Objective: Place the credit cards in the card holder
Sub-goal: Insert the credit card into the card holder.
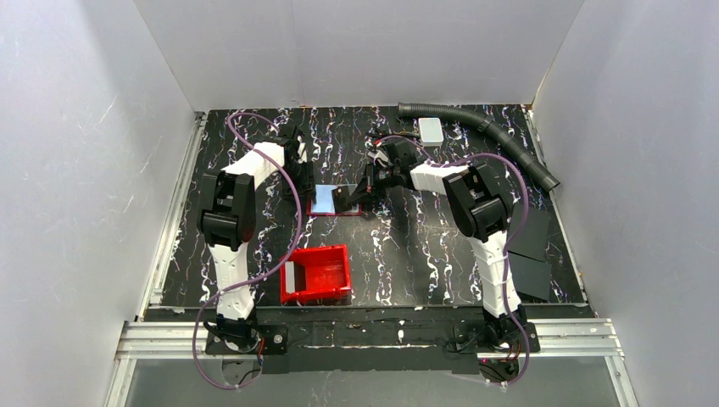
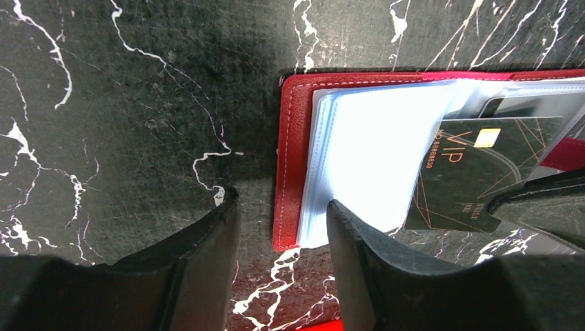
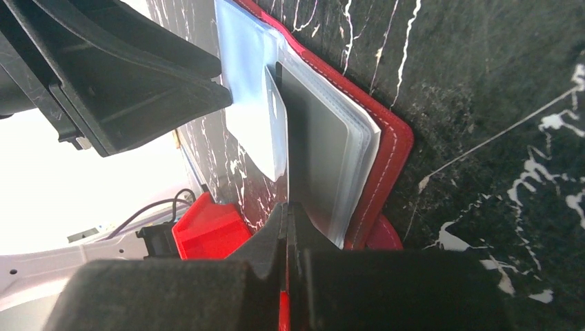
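Note:
The card holder [image 1: 326,202] lies open on the table, red leather rim [image 2: 290,152] around a stack of clear sleeves. A credit card [image 2: 469,172], dark with "VIP" and a gold chip, slants into a sleeve on its right half. My right gripper [image 3: 286,207] is shut on that card's near edge [image 3: 276,131], over the holder's [image 3: 390,158] right half. My left gripper [image 2: 279,203] is open, straddling the holder's left edge. One finger rests over the table, the other over the sleeves. In the top view both grippers, left [image 1: 307,193] and right [image 1: 343,201], meet at the holder.
A red bin [image 1: 318,252] stands in front of the holder with a pale flat piece leaning inside its left wall. Black sheets [image 1: 530,254] lie at the right. A white block [image 1: 431,130] and a grey hose [image 1: 483,123] sit at the back.

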`<act>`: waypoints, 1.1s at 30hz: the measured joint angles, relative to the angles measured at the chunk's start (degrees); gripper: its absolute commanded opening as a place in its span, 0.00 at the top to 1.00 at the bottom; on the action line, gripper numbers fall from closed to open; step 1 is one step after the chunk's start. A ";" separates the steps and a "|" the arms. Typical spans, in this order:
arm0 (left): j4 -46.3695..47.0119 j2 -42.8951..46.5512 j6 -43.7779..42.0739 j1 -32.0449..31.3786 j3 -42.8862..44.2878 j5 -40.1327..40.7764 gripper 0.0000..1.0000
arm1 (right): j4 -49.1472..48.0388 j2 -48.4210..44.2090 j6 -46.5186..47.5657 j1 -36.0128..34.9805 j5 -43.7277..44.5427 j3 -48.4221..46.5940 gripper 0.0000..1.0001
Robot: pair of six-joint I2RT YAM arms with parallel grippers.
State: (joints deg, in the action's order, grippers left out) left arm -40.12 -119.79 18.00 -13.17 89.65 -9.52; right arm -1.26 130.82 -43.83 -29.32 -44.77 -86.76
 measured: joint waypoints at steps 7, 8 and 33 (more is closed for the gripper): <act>-0.17 -0.02 0.00 -0.13 0.09 0.26 0.54 | -0.44 0.04 -1.60 0.00 -0.09 -0.02 0.99; -0.26 -0.02 -0.02 -0.17 0.09 0.26 0.55 | -0.61 0.09 -1.84 0.00 -0.17 -0.02 0.99; -0.92 -0.46 -0.26 -0.83 0.35 -0.09 0.66 | -9.97 1.90 -7.15 -0.81 -0.26 -0.02 0.99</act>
State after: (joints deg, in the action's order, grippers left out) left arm -41.04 -120.25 17.74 -14.00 90.00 -9.61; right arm -11.22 132.73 -50.98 -30.13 -45.04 -86.78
